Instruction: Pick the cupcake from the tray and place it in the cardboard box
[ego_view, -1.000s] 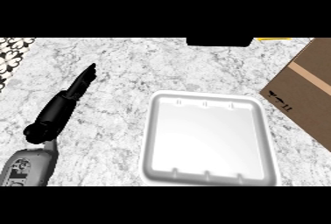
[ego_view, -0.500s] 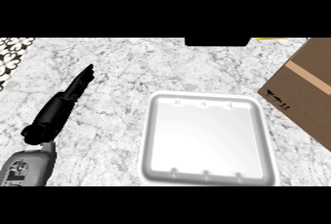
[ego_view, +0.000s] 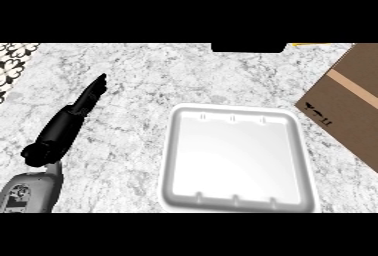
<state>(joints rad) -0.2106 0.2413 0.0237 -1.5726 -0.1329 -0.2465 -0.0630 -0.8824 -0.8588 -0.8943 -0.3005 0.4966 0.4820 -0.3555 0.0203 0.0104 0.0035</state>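
Tray: white moulded tray (ego_view: 236, 160) on the marble table (ego_view: 148, 75), right of centre; its bare floor shows no cupcake.
Cardboard box: brown cardboard box (ego_view: 348, 102) with a paler tape strip, at the right edge, just beside the tray's upper right corner, apart from it.
Cupcake: not visible anywhere in the head view (it may lie inside the box, whose interior cannot be seen from here).
Left robot hand: left robot hand (ego_view: 74, 112) at the left of the view, fingers straight and together, pointing up and away, holding nothing, well apart from the tray.
Right robot hand: out of frame; state cannot be told.
Task progress: the tray is empty, so the pick appears done; placement in the box is probable but unconfirmed.
Remaining: verify the cupcake's position inside the box.
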